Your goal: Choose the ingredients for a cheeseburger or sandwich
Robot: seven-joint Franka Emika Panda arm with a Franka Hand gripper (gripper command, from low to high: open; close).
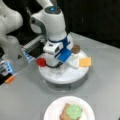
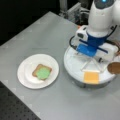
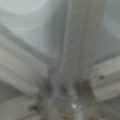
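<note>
On the white plate (image 1: 53, 110) (image 2: 26, 75) lies a toast-brown bread slice (image 1: 64, 114) (image 2: 37, 69) with a green lettuce piece (image 1: 74, 111) (image 2: 43, 74) on top. A round white tray (image 1: 62, 78) (image 2: 71, 67) with raised dividers carries a red tomato disc (image 1: 41, 61), a brown patty (image 1: 75, 49) (image 2: 114, 67) and an orange cheese square (image 1: 85, 61) (image 2: 91, 77). My gripper (image 1: 56, 65) (image 2: 88, 56) hangs low over the tray's middle, close beside the tomato disc, its fingers hidden under the hand. The wrist view fills with the white dividers (image 3: 75, 50).
The arm's base (image 1: 12, 47) stands at a front view's left, with a small orange item (image 1: 10, 79) beside it. The grey table (image 2: 75, 105) ends in a black perforated strip (image 2: 15, 108) at a front view's bottom left.
</note>
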